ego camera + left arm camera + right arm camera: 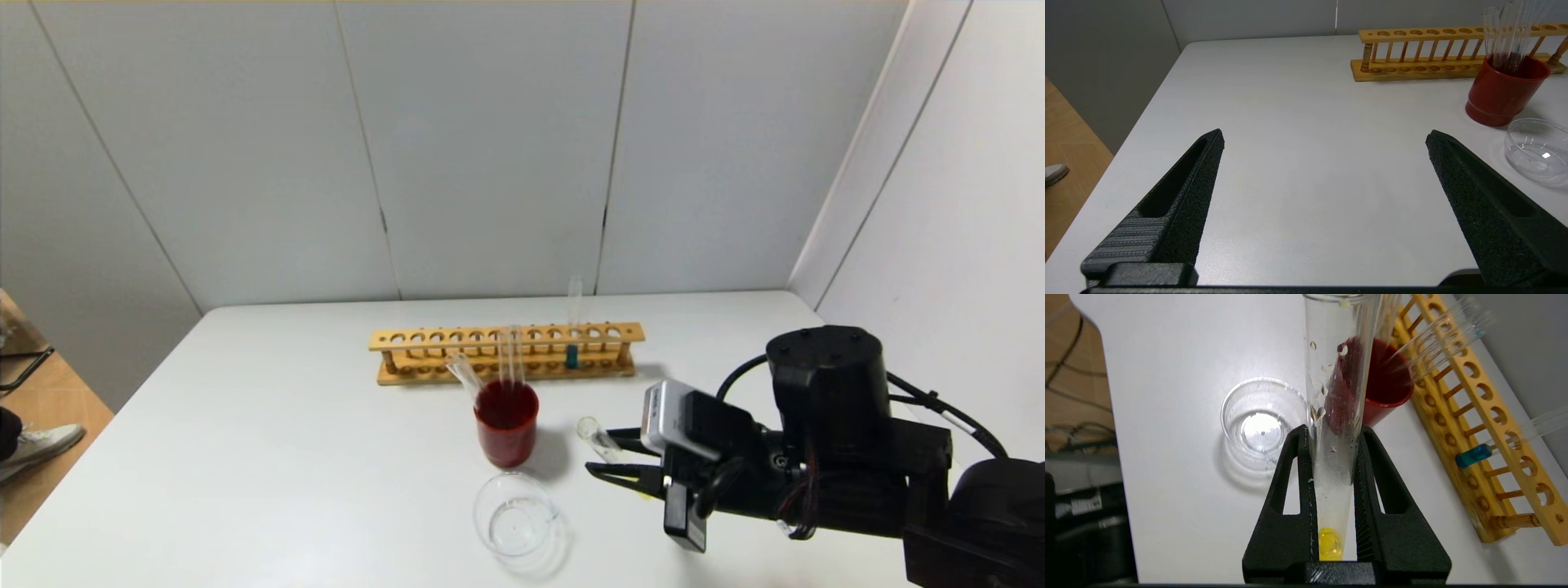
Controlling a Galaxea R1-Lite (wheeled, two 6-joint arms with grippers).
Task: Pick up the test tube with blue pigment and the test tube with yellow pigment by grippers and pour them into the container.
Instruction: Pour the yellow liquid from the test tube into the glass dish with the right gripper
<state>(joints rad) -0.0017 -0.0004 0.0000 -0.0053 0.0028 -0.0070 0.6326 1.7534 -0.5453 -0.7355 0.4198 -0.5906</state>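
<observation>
Our right gripper [1331,465] clamps the thin glass test tube with yellow pigment [1331,416] near its base, tilting it toward the low clear glass container [515,516], empty, by the near edge. The blue-bottomed tube [572,327] waits in the wooden rack [506,353]. Our left gripper [1327,163] hovers, jaws wide apart.

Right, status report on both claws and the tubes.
Right claw shut on yellow tube, beside empty container. Left claw open, idle. Blue tube in rack. Red beaker close by.

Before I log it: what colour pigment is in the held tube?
Yellow, pooled in the tube; clearest in the right wrist view.
</observation>
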